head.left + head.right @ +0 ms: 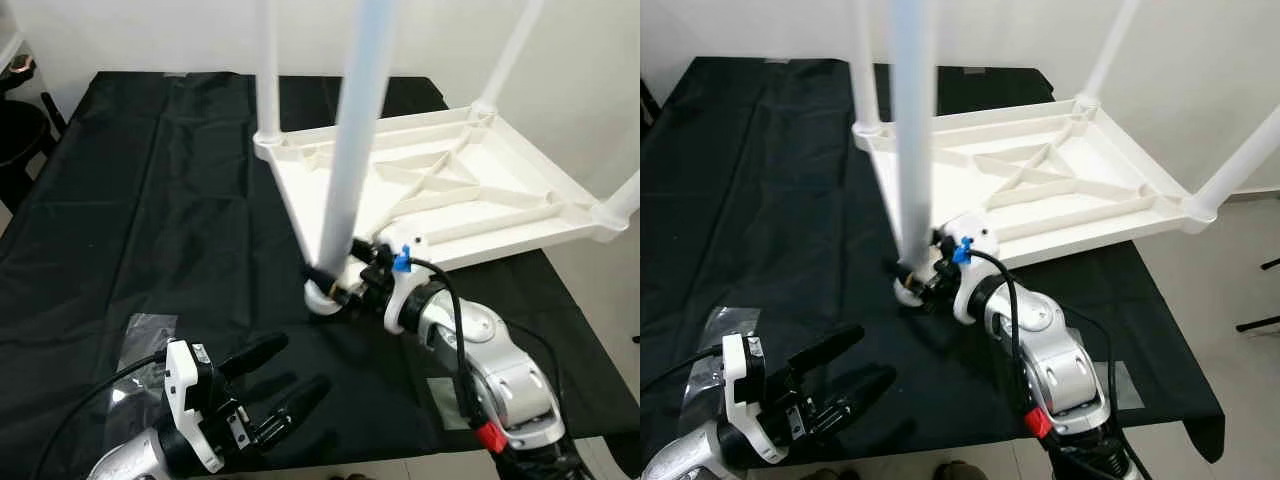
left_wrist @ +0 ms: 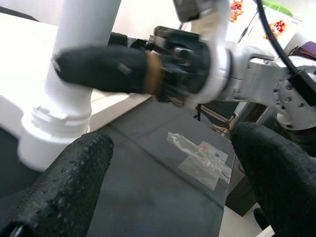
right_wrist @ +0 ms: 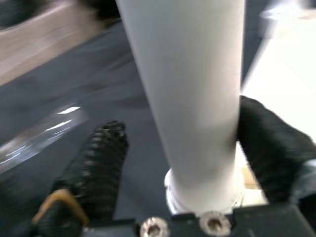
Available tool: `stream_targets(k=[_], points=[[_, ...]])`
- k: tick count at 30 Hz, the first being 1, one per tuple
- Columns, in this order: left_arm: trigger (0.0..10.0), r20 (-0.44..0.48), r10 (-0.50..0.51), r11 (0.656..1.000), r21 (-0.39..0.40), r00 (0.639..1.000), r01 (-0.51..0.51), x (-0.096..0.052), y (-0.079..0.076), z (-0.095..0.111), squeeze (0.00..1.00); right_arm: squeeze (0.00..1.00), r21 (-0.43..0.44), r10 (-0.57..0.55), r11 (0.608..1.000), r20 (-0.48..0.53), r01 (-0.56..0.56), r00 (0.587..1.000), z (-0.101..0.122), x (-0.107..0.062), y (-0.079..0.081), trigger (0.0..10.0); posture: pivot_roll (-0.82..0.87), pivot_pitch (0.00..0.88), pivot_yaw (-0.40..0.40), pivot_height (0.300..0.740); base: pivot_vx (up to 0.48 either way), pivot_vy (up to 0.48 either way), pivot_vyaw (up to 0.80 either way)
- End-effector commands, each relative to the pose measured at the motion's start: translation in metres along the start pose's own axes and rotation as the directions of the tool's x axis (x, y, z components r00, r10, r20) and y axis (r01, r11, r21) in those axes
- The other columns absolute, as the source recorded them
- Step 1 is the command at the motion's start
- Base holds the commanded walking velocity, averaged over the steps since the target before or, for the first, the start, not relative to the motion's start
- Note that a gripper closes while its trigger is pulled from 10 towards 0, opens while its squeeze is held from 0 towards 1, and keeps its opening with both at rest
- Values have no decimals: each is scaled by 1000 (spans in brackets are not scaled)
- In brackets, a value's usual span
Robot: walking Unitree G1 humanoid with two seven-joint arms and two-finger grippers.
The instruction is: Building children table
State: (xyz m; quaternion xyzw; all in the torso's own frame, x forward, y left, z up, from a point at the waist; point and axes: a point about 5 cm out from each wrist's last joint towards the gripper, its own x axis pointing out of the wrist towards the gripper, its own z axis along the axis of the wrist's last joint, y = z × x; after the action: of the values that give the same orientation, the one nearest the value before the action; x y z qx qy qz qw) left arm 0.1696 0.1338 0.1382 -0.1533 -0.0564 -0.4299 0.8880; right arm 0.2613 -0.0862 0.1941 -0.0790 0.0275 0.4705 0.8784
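Note:
A white children's table (image 1: 480, 190) lies upside down on the black cloth, with its legs pointing up. The nearest leg (image 1: 355, 130) stands in the socket at the near left corner (image 1: 325, 295). My right gripper (image 1: 335, 285) reaches in low at that socket, open, with one finger on each side of the leg (image 3: 192, 98). One finger (image 3: 266, 148) touches the leg and a narrow gap shows at the other finger (image 3: 98, 168). My left gripper (image 1: 300, 365) hovers open and empty over the cloth, a short way in front of the leg base (image 2: 54, 133).
Three more legs rise at the other corners (image 1: 268, 60) (image 1: 510, 55) (image 1: 620, 195). Clear plastic bags lie on the cloth near the left gripper (image 1: 140, 335) and by the right arm (image 2: 200, 158). The cloth's front edge runs close to me; a dark chair (image 1: 20, 130) stands at the left.

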Motion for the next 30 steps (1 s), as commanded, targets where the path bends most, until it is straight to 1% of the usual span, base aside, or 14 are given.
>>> stream_targets(k=[1, 2, 4, 8, 9, 10, 11, 13, 18, 20, 21, 22, 26, 30], points=[[10000, -12, -5, 1000, -29, 1000, 5, -1, -4, -3, 0, 1000, 29, 135, 990, 3, -135, 991, 0, 2, 15, 10000, -32, 181, -86, 740, 0, 0, 0], [10000, -9, -5, 1000, -28, 1000, 5, -1, -5, -3, 0, 1000, 6, 143, 990, -19, -143, 990, 0, -6, 2, 10000, -28, 193, -88, 740, 0, 0, 0], [10000, -8, -4, 1000, -28, 1000, 4, -1, -6, -2, 0, 1000, -23, 132, 991, -34, -133, 991, 1, -11, -7, 10000, -26, 201, -89, 740, 0, 0, 0], [10000, -7, -4, 1000, -28, 1000, 3, -1, -6, -2, 0, 1000, -43, 117, 992, -45, -119, 992, 2, -14, -15, 10000, -26, 203, -90, 740, 0, 0, 0], [10000, -5, -4, 1000, -29, 1000, 4, -1, -7, -1, 0, 1000, -68, 84, 994, -55, -88, 995, 4, -18, -29, 10000, -23, 211, -95, 740, 0, 0, 0], [10000, -5, -4, 1000, -29, 1000, 4, -1, -7, -1, 0, 1000, -68, 84, 994, -55, -88, 995, 4, -18, -29, 10000, -23, 211, -95, 740, 0, 0, 0], [10000, -4, -5, 1000, -31, 1000, 5, -1, -9, -1, 0, 1000, -101, 59, 993, -65, -66, 996, 9, -25, -45, 10000, -15, 223, -102, 740, 0, 0, 0], [10000, -2, -5, 999, -34, 1000, 5, -1, -12, 0, 0, 1000, -128, 66, 989, -79, -76, 995, 17, -35, -62, 10000, -13, 225, -103, 740, 0, 0, 0], [10000, -1, -5, 999, -36, 1000, 5, -1, -13, 1, 0, 1000, -145, 146, 977, -90, -158, 985, 22, -43, -67, 10000, -2, 237, -110, 740, 0, 0, 0], [10000, -1, -5, 999, -37, 1000, 5, -1, -15, 1, 0, 1000, -176, 170, 968, -77, -181, 982, 30, -43, -81, 10000, 1, 241, -112, 740, 0, 0, 0], [10000, -2, -5, 999, -38, 1000, 5, -2, -16, 2, 0, 447, -174, 193, 964, -65, -201, 979, 34, -39, -86, 10000, 9, 244, -116, 740, 0, 0, 0], [10000, -4, -5, 999, -38, 1000, 5, -2, -18, 2, 0, 0, -151, 261, 952, -58, -267, 964, 36, -35, -85, 10000, 16, 248, -118, 740, 0, 0, 0], [10000, -6, -3, 999, -37, 1000, 3, -3, -21, 3, 0, 0, -134, 399, 905, -69, -404, 915, 37, -25, -79, 10000, 32, 259, -125, 740, 0, 0, 0], [10000, -8, 3, 999, -37, 1000, -3, -3, -23, 4, 0, 0, -161, 402, 900, -59, -406, 914, 40, -15, -85, 10000, 36, 264, -126, 740, 0, 0, 0]])
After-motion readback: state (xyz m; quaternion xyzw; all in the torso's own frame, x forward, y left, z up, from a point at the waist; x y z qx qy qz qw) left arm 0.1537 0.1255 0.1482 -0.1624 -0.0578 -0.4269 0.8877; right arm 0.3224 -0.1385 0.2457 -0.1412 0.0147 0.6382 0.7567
